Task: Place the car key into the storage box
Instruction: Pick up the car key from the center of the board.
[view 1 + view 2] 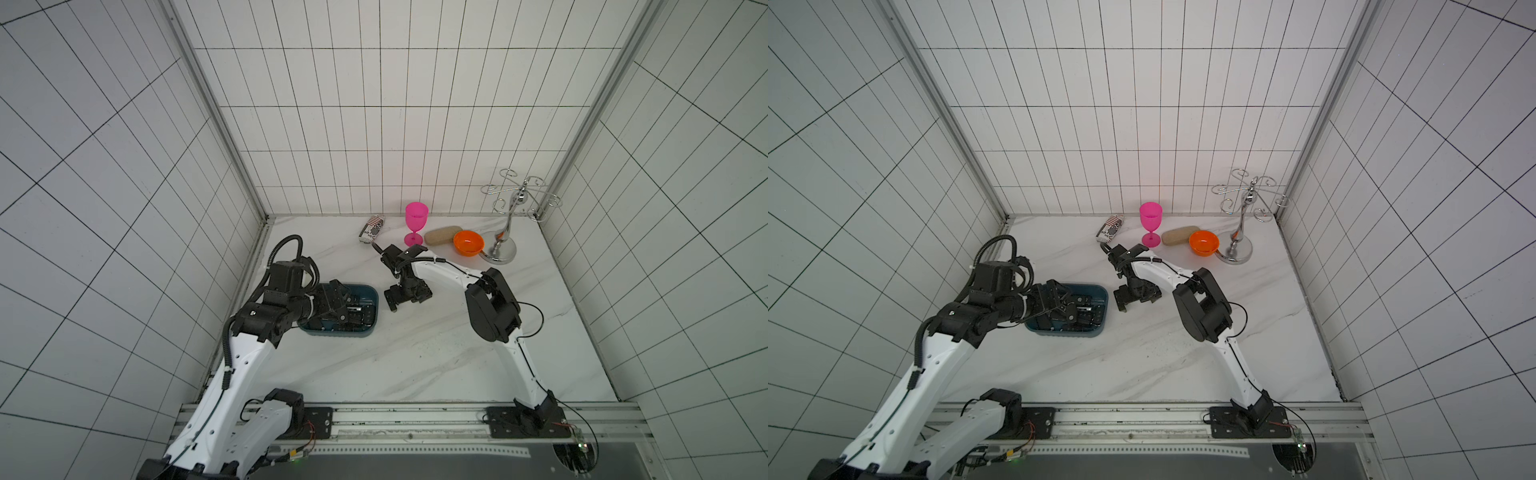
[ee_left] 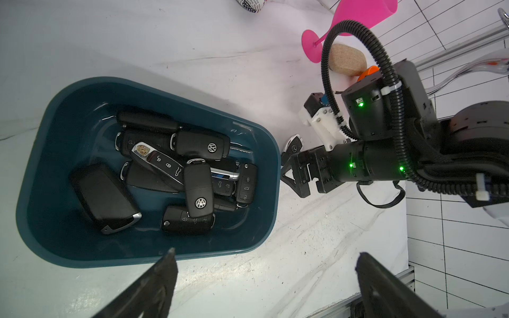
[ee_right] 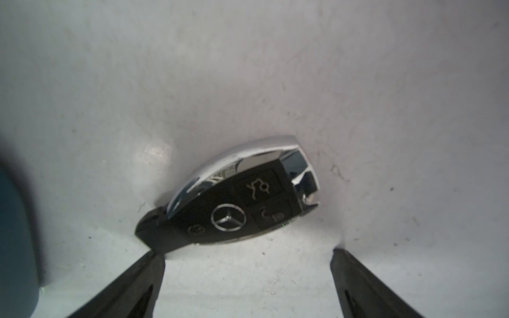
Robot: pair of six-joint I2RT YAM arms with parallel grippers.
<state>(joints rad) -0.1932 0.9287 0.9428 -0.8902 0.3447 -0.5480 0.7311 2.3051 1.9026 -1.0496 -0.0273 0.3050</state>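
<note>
Black-and-chrome, the car key [image 3: 234, 203] is seen lying on the desk [image 1: 415, 353] at three o'clock of the storage box [image 2: 63, 124], ungrasped just ahead of the released right fingers [image 3: 132, 286]; the left fingers [image 2: 154, 280] are released too, so pickup and placing are left undone.

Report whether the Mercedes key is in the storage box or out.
Out: the Mercedes key lies on the tabletop beside the storage box, before the open right gripper.

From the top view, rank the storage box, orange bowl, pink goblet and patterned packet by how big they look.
1. storage box, largest, though partly hidden.
2-3. orange bowl and pink goblet: alike, not ranked.
4. patterned packet, smallest.
</note>
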